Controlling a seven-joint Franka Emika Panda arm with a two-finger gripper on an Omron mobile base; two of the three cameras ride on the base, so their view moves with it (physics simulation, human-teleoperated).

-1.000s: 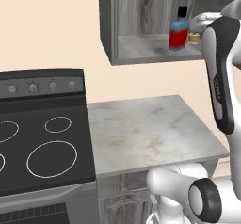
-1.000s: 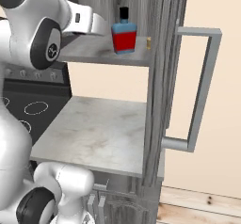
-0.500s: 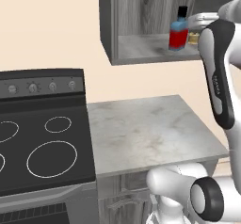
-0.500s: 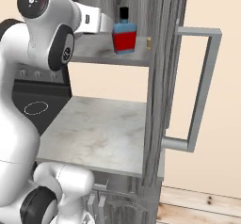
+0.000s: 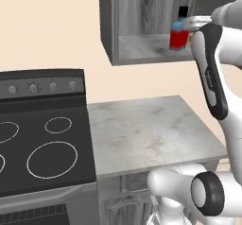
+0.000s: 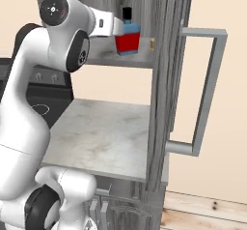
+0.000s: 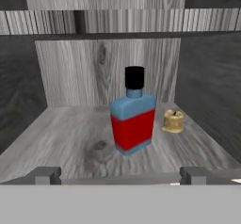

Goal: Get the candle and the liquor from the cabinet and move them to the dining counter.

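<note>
The liquor [image 7: 133, 119], a squat bottle with a red body, light blue shoulders and a black cap, stands upright on the shelf of the open cabinet [image 7: 70, 143]. The small yellowish candle [image 7: 173, 121] sits just beside it, further back. My gripper [image 7: 121, 176] is open at the shelf's front edge, level with the bottle, its fingertips [image 7: 47, 175] wide apart with nothing between them. From the base views the liquor [image 5: 178, 30] [image 6: 128, 35] stands just ahead of the gripper [image 5: 191, 24] [image 6: 117, 30]. The candle [image 6: 152, 44] shows by the door edge. The dining counter is out of view.
The cabinet door [image 6: 164, 79] stands open to the right, its bar handle [image 6: 207, 89] sticking out. Below the cabinet [image 5: 142, 21] lies a small marbled worktop [image 5: 146, 129] beside the black stove [image 5: 42, 148].
The arm has swung forward and carried the open gripper closer to the liquor at the cabinet's front. The bottle and candle have not moved.
</note>
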